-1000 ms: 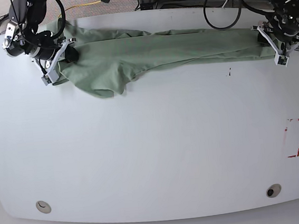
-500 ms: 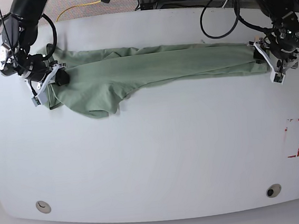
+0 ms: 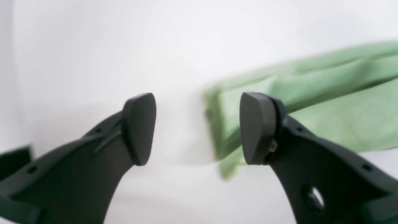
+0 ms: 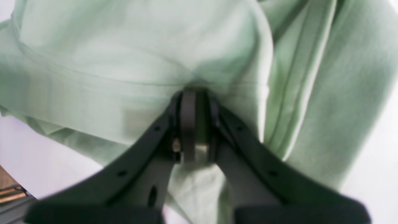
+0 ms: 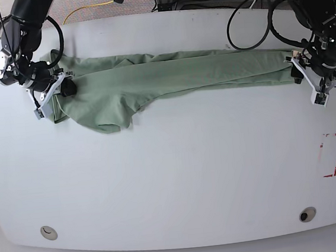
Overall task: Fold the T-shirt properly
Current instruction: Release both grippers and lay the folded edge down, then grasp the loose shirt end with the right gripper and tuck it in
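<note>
The pale green T-shirt [image 5: 180, 71] lies stretched in a long band across the far part of the white table [image 5: 172, 173]. At its end on the base view's left, my right gripper [image 5: 49, 98] holds it. The right wrist view shows that gripper [image 4: 194, 102] shut on a bunched fold of the T-shirt [image 4: 124, 62]. On the base view's right, my left gripper [image 5: 310, 82] stands just off the shirt's other end. In the left wrist view that gripper [image 3: 196, 127] is open with nothing between its fingers, and the T-shirt's edge [image 3: 326, 102] lies beyond, behind the right finger.
A red-marked rectangle [image 5: 331, 155] is on the table near its right edge. Two round holes [image 5: 48, 233] [image 5: 307, 214] sit near the front edge. Cables [image 5: 246, 11] hang past the far edge.
My right gripper pulled the shirt's end left and nearer, drawing the shirt out long. My left gripper shifted right and nearer, coming off the shirt's other end.
</note>
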Available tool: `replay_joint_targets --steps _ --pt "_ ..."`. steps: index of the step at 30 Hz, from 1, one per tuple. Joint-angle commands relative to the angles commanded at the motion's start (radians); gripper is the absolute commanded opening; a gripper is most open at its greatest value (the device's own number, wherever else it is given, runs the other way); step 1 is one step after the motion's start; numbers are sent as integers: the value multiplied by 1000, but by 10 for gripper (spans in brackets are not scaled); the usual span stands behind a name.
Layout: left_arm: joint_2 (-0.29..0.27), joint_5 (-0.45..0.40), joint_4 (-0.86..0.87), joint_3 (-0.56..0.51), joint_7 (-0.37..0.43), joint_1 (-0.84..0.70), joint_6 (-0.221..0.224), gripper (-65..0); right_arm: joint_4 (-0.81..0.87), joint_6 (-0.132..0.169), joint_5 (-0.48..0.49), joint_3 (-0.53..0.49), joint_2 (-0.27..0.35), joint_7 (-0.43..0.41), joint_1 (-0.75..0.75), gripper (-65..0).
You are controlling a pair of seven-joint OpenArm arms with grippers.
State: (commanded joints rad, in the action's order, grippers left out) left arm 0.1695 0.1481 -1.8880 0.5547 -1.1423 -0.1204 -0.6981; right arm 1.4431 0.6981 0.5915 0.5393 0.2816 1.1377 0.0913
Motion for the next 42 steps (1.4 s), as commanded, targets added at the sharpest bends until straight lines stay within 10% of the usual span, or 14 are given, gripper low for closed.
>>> replay_joint_targets --steps 10,21,26,34,42 --pt "29 46 17 -25 -14 -75 0 -256 12 0 2 0 -5 2 -6 -595" --pt "28 167 190 212 -31 31 0 -253 25 0 0 2 -5 2 3 -595" --pt "29 187 276 226 -34 69 0 -254 133 0 126 18 3 29 37 -590" --pt "23 186 273 222 -32 69 0 -254 249 0 204 77 2 150 -38 -181" --pt "29 186 273 222 -31 41 0 -257 144 0 114 -9 3 149 -198 -155"
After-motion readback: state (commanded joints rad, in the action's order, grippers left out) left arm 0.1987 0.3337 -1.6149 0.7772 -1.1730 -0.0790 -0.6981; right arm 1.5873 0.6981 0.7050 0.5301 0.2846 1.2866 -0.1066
